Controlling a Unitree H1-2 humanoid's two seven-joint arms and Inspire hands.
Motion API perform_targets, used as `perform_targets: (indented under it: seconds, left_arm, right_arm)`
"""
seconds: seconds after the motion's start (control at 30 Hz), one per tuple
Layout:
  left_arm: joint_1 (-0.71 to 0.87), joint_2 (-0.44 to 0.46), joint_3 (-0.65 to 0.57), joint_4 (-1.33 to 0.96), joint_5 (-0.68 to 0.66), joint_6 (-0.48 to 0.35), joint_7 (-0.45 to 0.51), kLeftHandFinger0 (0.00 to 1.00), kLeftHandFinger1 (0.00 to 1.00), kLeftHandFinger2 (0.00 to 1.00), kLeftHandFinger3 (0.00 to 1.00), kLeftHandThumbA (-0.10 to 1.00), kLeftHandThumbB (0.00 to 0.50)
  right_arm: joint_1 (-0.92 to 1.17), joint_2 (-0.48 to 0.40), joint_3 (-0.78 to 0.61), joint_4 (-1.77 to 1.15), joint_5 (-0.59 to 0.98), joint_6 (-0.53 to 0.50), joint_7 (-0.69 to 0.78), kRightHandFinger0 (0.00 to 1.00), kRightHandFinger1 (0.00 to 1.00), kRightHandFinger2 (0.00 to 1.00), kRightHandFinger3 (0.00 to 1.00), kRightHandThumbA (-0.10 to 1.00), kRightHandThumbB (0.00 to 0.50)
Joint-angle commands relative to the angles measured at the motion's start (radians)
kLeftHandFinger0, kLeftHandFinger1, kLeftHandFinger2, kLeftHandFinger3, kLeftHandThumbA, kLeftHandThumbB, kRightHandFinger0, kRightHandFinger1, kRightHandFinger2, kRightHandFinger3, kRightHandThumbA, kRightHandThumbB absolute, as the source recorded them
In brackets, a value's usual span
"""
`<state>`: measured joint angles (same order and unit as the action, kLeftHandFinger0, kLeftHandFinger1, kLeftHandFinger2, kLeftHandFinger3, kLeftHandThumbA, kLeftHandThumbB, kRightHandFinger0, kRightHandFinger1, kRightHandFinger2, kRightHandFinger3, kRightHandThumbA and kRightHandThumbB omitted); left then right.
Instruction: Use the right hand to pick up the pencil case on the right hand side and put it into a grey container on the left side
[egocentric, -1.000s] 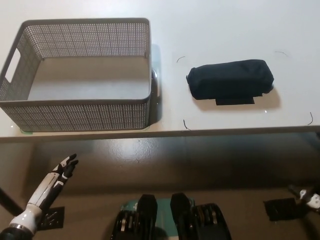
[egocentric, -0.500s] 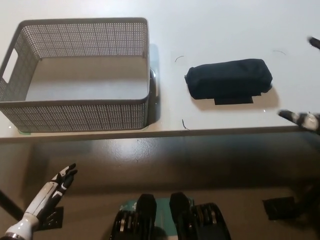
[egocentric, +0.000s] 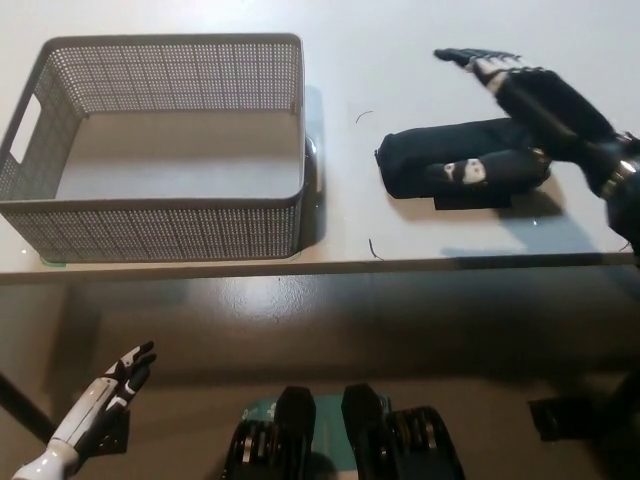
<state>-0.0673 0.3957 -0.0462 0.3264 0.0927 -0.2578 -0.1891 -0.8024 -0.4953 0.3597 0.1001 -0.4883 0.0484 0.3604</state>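
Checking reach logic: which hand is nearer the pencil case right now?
Right. The black right hand is over the dark pencil case, fingers spread, not closed on it. The white left hand rests low at lower left, below the table edge, far from it.

The right hand is black with pale patches on its fingers and a metallic wrist band; the left hand is white with black fingertips.

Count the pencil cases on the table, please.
1. The pencil case lies on the table to the right of the basket, under the open right hand. None looks hidden.
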Motion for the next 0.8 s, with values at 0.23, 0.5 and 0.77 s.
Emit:
perform_targets:
  seconds: [0.23,0.5,0.77]
  left_arm:
    - [0.011,0.023,-0.007,-0.012,0.019,-0.077,-0.009,1.00,1.00,1.00,1.00,1.00,0.299]
    - [0.008,0.026,-0.018,-0.014,0.035,-0.077,-0.011,1.00,1.00,1.00,1.00,1.00,0.309]
    - [0.001,0.027,-0.025,-0.005,0.039,-0.100,-0.010,1.00,1.00,1.00,1.00,1.00,0.299]
  right_arm:
    - [-0.343,0.013,0.180,0.366,-0.257,0.042,0.042,1.00,1.00,1.00,1.00,0.93,0.500]
    - [-0.451,0.020,0.244,0.523,-0.302,0.021,0.020,1.00,1.00,1.00,1.00,0.81,0.500]
    - [-0.495,0.027,0.256,0.585,-0.304,0.034,0.041,1.00,1.00,1.00,1.00,0.82,0.500]
